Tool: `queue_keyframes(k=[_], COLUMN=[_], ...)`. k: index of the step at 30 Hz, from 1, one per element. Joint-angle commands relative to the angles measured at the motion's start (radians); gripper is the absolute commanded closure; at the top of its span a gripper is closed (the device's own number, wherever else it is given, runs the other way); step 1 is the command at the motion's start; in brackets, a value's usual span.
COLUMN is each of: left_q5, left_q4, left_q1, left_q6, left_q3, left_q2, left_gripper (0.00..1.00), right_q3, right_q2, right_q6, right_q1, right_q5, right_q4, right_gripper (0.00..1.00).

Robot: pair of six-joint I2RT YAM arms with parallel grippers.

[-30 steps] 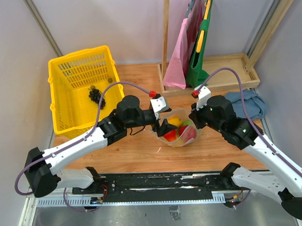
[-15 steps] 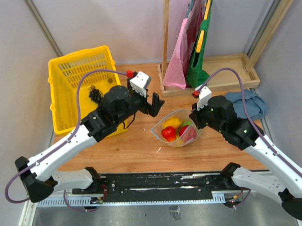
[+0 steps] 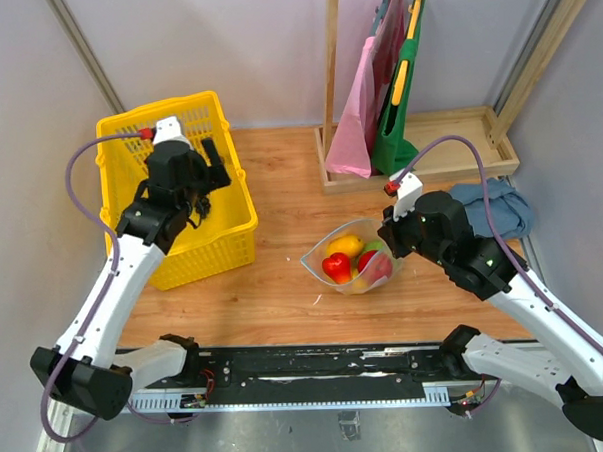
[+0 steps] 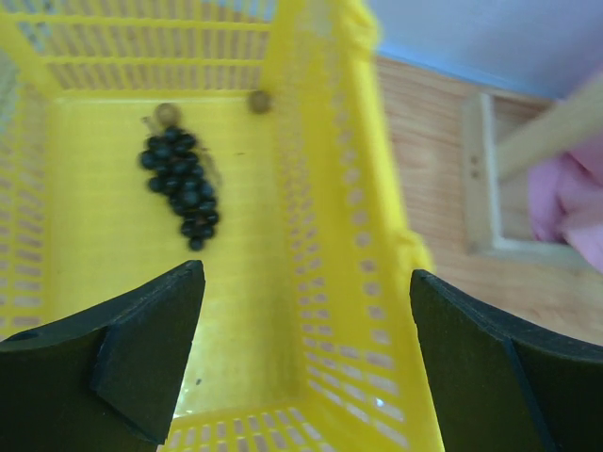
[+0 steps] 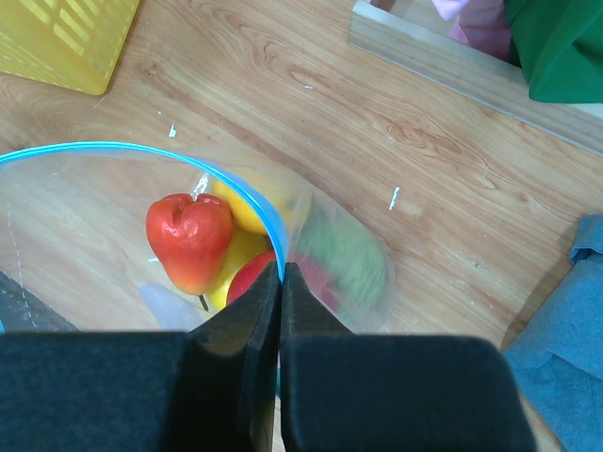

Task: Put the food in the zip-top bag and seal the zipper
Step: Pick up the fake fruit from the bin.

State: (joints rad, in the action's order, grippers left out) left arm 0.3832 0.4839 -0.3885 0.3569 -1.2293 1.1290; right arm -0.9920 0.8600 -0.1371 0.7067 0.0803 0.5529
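The clear zip-top bag stands open on the table with red, yellow and green toy food inside; in the right wrist view a red fruit and the green one show. My right gripper is shut on the bag's blue zipper strip at its right rim. My left gripper is open and empty above the yellow basket, where the dark grape bunch lies on the floor. In the top view the left gripper hangs over the basket.
A wooden tray with an upright post holds pink and green bags at the back right. A blue cloth lies to the right of the zip-top bag. Two small brown round bits lie at the basket's far wall.
My left arm swung from the bag's mouth leftward and back to over the yellow basket, its jaws open. The right gripper and the bag stayed put.
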Motion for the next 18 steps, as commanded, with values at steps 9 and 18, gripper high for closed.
queue_keyframes(k=[9, 18], left_q5=[-0.167, -0.194], left_q4=[-0.004, -0.099], left_q1=[0.377, 0.452], left_q6=[0.072, 0.063], left_q3=[-0.002, -0.072], left_q2=[0.231, 0.540], left_gripper=[0.11, 0.14], right_q3=[-0.019, -0.013], right_q2=[-0.012, 0.008], right_q6=[0.005, 0.014], right_q1=[-0.009, -0.010], right_q5=[0.022, 0.022], right_q4=[-0.006, -0.015], right_gripper=[0.99, 1.00])
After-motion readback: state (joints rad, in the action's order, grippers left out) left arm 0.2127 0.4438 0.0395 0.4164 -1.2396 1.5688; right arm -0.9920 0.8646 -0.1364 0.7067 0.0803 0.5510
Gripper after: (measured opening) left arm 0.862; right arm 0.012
